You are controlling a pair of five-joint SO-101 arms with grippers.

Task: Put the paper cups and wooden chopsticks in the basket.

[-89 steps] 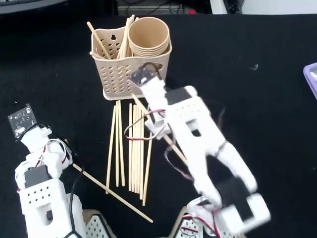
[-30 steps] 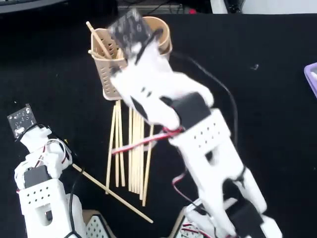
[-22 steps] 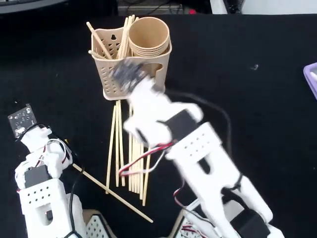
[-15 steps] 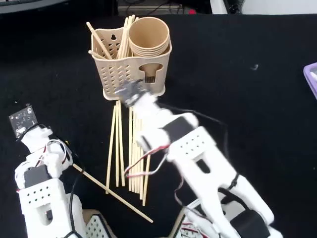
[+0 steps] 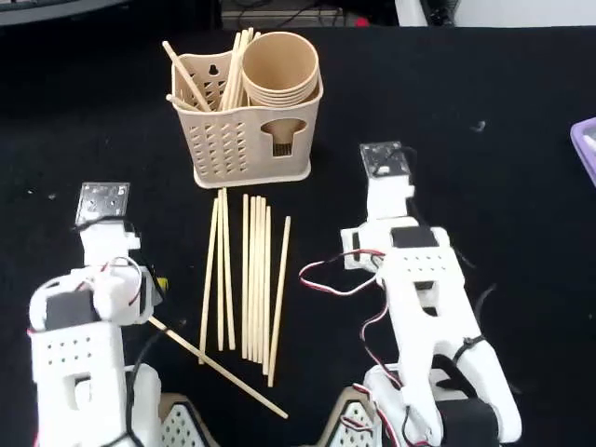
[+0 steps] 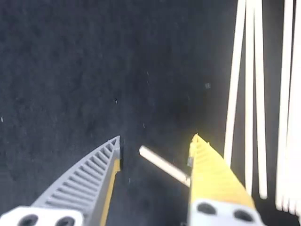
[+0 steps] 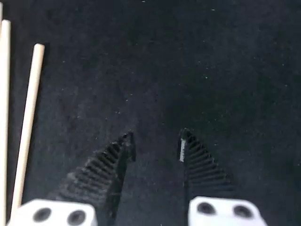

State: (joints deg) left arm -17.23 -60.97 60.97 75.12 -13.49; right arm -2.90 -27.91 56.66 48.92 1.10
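A beige slotted basket (image 5: 244, 140) stands at the back of the table. A stack of paper cups (image 5: 279, 67) fills its right side and a few wooden chopsticks (image 5: 226, 79) lean in its left side. Several more chopsticks (image 5: 250, 279) lie in a row in front of it, and one slanted chopstick (image 5: 219, 368) crosses toward the left arm (image 5: 88, 317). My left gripper (image 6: 156, 141) is open low over the cloth, with the slanted chopstick's end (image 6: 162, 165) between its fingers. My right gripper (image 7: 156, 135) is open over bare cloth, beside the outermost chopstick (image 7: 28, 122). The right arm (image 5: 419, 279) stands right of the row.
The table is covered in black cloth (image 5: 484, 214). A purple container's edge (image 5: 587, 140) shows at the far right. Bare cloth lies right of the basket and around the right arm.
The right arm has drawn back from the basket and settled to the right of the chopstick row. The left arm has swung forward toward the slanted chopstick's end.
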